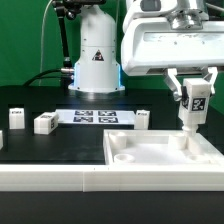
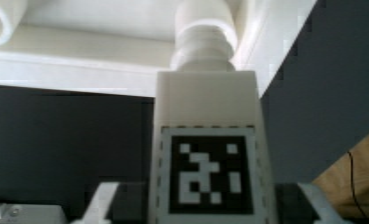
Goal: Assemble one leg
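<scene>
My gripper [image 1: 193, 98] is shut on a leg [image 1: 192, 108], a white post with a black-and-white tag, held upright. The leg's lower end hangs above the far corner of the large white tray-like piece [image 1: 150, 160], on the exterior view's right. In the wrist view the leg [image 2: 207, 120] fills the middle between the fingers [image 2: 113, 200]. Its round threaded end [image 2: 202, 45] points toward the tray piece's corner [image 2: 65, 75]. Whether that end touches the socket I cannot tell.
Three more legs lie on the black table: two [image 1: 15, 119] [image 1: 43, 123] at the exterior view's left and one [image 1: 143, 118] behind the tray piece. The marker board [image 1: 95, 117] lies before the robot base [image 1: 95, 60]. A white ledge [image 1: 60, 178] runs along the front.
</scene>
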You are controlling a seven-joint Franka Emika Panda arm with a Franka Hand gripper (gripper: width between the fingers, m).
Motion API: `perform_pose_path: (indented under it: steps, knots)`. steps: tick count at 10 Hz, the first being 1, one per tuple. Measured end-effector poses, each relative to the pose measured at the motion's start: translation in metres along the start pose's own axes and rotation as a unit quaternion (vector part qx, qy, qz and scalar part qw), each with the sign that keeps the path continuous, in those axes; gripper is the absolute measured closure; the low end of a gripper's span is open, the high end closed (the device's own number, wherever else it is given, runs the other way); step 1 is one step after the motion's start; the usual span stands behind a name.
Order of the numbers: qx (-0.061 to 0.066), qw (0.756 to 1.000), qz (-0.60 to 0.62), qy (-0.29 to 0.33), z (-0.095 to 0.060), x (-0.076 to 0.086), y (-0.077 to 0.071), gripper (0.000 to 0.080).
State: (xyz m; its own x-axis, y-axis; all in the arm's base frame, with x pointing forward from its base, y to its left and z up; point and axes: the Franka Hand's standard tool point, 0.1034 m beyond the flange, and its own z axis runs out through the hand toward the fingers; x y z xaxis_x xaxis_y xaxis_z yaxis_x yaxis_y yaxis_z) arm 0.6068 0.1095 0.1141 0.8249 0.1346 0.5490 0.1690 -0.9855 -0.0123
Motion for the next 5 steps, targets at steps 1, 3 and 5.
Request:
perform_pose_path:
  steps: [1,3,5]
  knots:
    - [0.0,1.0,-0.001,0.002,0.005,0.006,0.0,0.0509]
    - [-0.002,1.0,-0.002,0.019,0.01,0.011,0.002,0.0509]
    - [-0.001,1.0,-0.002,0.016,0.015,0.008,0.001,0.0509]
